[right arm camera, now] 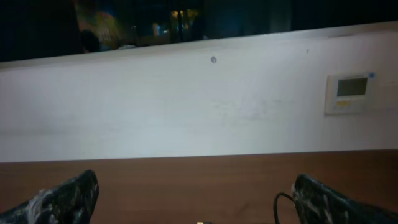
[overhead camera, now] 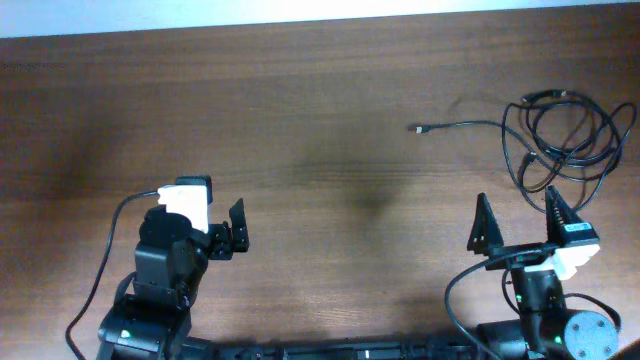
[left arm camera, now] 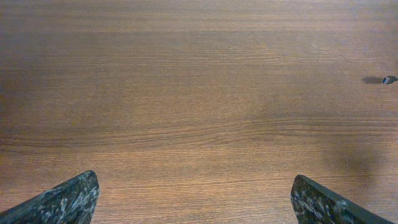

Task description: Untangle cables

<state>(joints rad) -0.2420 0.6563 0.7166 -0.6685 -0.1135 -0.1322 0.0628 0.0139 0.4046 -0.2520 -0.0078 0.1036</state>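
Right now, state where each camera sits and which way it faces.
Overhead: above, looking straight down on the brown wooden table; both arms, open left gripper, open right gripper, coiled thin black cables.
Left wrist: on the left arm, tilted down at bare wood; its fingertips at the bottom corners.
Right wrist: nearly level, facing the white wall; its fingertips low.
Shared: overhead and left wrist both show the cable's small plug end.

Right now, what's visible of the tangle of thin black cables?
The thin black cables lie in loose overlapping loops, flat on the brown wooden table, far right. One free end runs left, ending in a small plug. The nearest loop overlaps the open right gripper in view; contact unclear.
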